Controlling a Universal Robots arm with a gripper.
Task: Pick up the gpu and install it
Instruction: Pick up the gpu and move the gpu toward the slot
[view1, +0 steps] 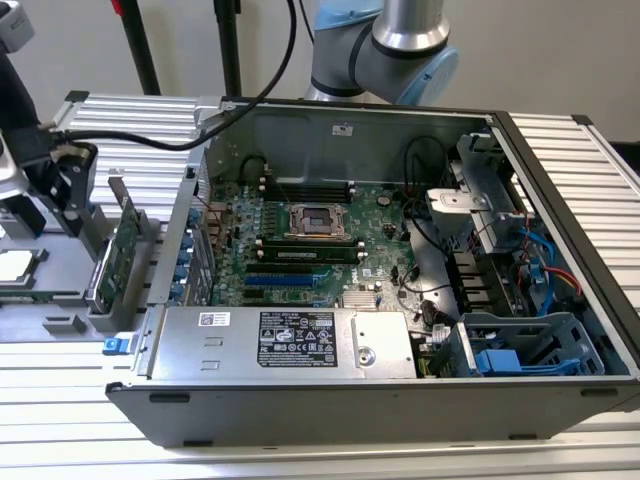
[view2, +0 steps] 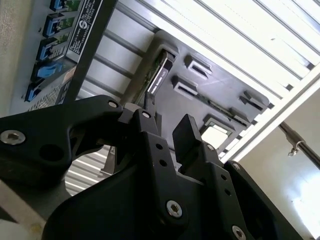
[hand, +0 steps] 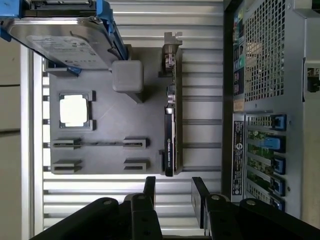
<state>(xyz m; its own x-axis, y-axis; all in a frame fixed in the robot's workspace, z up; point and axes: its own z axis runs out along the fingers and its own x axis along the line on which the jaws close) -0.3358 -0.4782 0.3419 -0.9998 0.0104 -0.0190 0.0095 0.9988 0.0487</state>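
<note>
The gpu (hand: 170, 125) stands on its long edge in a slot of a grey holder tray (hand: 105, 135), beside the open computer case (view1: 400, 330). In the exterior view the gpu (view1: 113, 255) is at the left, outside the case wall. My gripper (hand: 175, 189) hangs above the tray, just off one end of the card and roughly in line with it. It is open, with nothing between its black fingers (hand: 149, 186). In the second wrist view the gripper (view2: 168, 132) is apart from the gpu (view2: 159, 76). In the exterior view the gripper (view1: 68, 185) is at the far left.
The tray also holds a square processor chip (hand: 75, 110), a grey block (hand: 127, 76) and several small clips. A hard drive in a blue carrier (hand: 65, 30) lies at the tray's far end. Inside the case are the green motherboard (view1: 300, 250), a power supply (view1: 290, 340) and a drive cage (view1: 490, 200).
</note>
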